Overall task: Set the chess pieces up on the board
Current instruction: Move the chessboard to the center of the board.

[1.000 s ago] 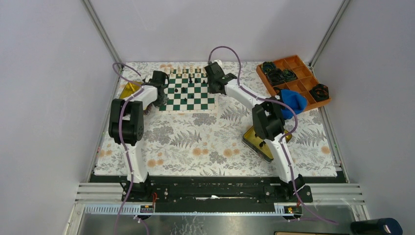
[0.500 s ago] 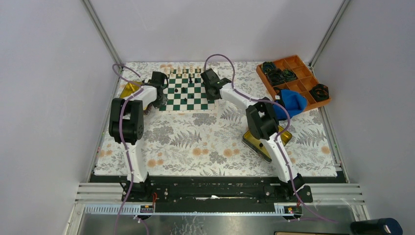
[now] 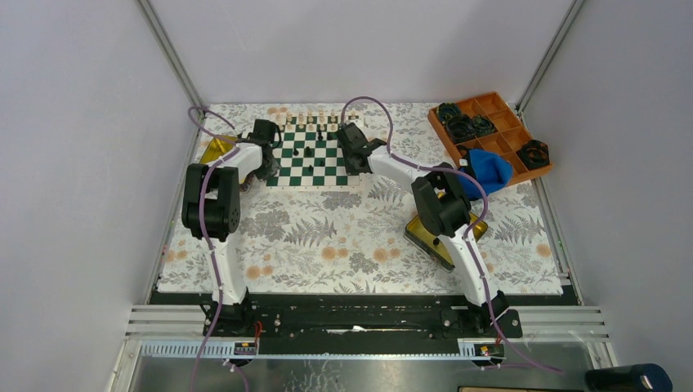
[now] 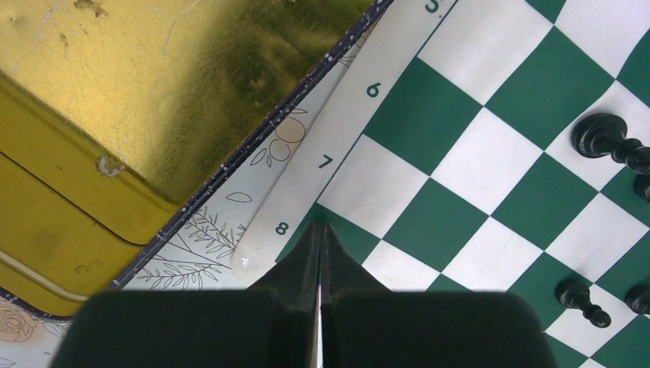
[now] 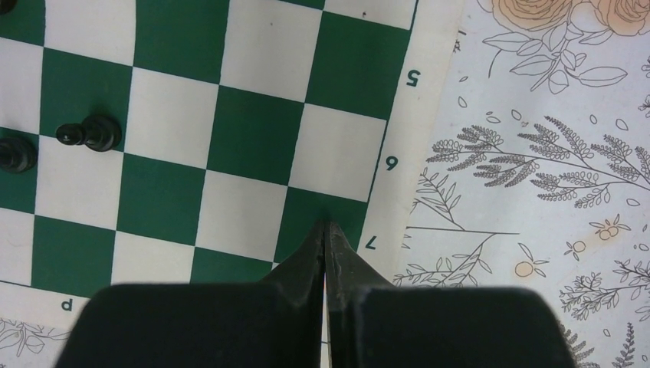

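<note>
Since a second ago our right gripper (image 5: 326, 228) has come down a little at the board's right edge; our left gripper (image 4: 320, 230) has kept its place.

We record:
- Board (image 3: 315, 159): green-and-white mat at the far middle of the floral tablecloth (image 3: 327, 237).
- Cream chess pieces (image 3: 301, 120): a row along the board's far edge.
- Black chess pieces (image 4: 605, 138): a few on inner squares.
- Right gripper: jaws pressed together, empty, tips by mark 7.
- Left gripper: jaws together, empty, tips over the corner square by mark 8.
- Gold tin (image 4: 153, 92): just beside the board's left edge.
- Second gold tin (image 3: 425, 234): under our right arm.
- Orange tray (image 3: 498, 110): far right corner, holding black rings (image 3: 458, 124), a blue object (image 3: 490, 169) at its near edge.
</note>
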`<state>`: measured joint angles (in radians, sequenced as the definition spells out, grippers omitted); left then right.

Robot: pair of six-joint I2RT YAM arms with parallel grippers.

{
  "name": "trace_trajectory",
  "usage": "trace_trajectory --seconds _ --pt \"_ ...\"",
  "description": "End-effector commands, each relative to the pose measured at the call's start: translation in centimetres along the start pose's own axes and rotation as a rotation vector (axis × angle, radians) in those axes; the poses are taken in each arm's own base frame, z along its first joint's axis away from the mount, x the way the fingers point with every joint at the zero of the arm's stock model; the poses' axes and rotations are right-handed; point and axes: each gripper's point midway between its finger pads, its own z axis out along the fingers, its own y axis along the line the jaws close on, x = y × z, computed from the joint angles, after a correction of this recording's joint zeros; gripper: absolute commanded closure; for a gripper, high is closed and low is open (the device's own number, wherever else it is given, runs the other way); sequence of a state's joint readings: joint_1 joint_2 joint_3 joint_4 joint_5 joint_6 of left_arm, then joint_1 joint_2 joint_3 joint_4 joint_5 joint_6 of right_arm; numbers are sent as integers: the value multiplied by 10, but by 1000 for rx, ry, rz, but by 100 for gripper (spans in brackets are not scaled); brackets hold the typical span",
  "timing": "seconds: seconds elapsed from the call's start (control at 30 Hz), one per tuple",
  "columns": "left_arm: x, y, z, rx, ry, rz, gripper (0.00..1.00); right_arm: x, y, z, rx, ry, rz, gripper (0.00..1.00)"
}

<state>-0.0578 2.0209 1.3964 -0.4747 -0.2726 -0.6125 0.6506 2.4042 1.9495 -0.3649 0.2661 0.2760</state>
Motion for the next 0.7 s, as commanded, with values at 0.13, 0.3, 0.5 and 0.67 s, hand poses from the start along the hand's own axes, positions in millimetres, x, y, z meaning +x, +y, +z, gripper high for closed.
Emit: trace_trajectory --seconds 0.13,0.3,0.5,0.67 --pt "6 4 8 -6 8 -15 100 0 -4 -23 35 0 -35 100" --pt "15 11 8 -18 23 -13 100 8 -7 -23 42 15 -36 100" --pt "28 17 6 -18 44 -18 100 20 -12 -23 49 32 -34 100" --pt "36 21 4 -24 53 -14 100 28 -14 -25 50 45 -31 100"
